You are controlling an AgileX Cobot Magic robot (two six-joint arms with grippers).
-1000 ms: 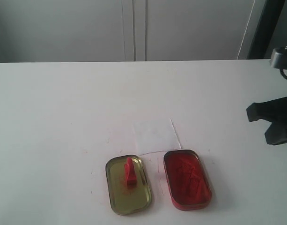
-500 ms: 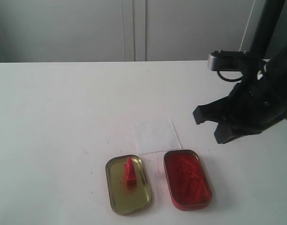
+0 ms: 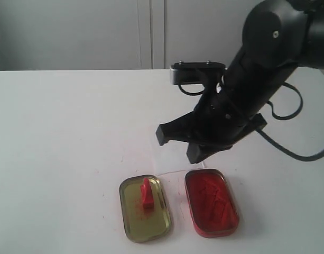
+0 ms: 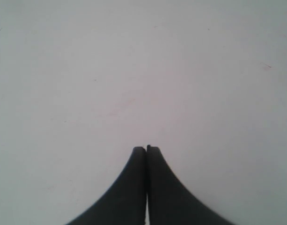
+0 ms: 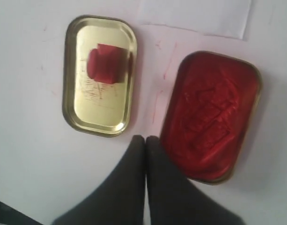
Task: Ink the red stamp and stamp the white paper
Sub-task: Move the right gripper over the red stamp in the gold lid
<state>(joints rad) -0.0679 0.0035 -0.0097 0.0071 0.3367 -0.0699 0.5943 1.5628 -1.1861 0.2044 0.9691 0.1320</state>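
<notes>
1. Gold tin lid: laid on the near part of the counter. The red stamp is stood upright inside it.
2. Red ink tin: set just beside the lid.
3. White paper: laid just behind both tins.
4. Right end effector: raised above the tins, fully closed, nothing gripped.
5. Left end effector: closed and empty, seen over bare counter only.

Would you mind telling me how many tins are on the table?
2: the gold tin holding the red stamp and, right of it, the red ink tin.
</notes>
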